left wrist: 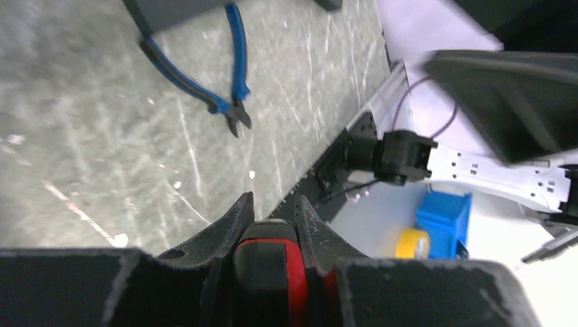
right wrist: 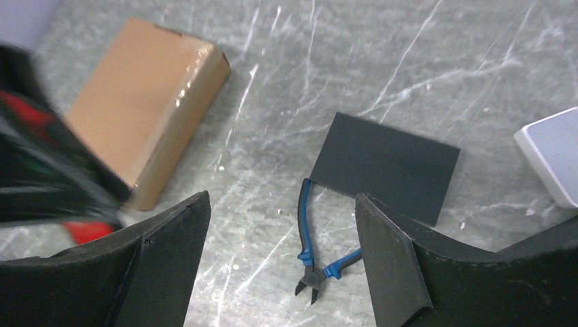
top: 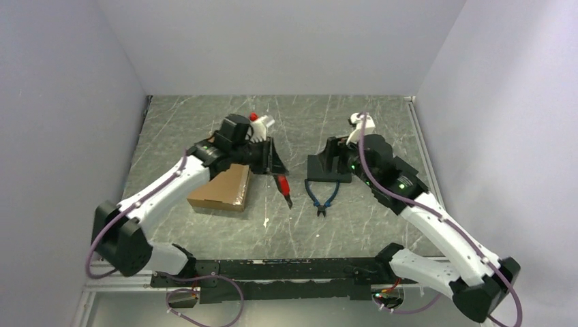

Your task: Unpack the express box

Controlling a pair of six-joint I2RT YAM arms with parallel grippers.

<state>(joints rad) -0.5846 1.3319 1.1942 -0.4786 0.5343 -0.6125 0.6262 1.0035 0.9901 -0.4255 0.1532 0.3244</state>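
The express box is a flat brown cardboard carton lying shut on the table, left of centre; it also shows in the right wrist view. My left gripper hovers just right of the box, shut on a red and black handled tool whose dark tip points down toward the table. In the left wrist view the fingers squeeze that tool's red and black handle. My right gripper stands open with nothing between its fingers, above blue-handled cutters.
The blue-handled cutters lie at mid table, handle ends against a flat black pad. A translucent white case sits right of the pad. A small red and white object shows at my left wrist. Grey walls enclose three sides.
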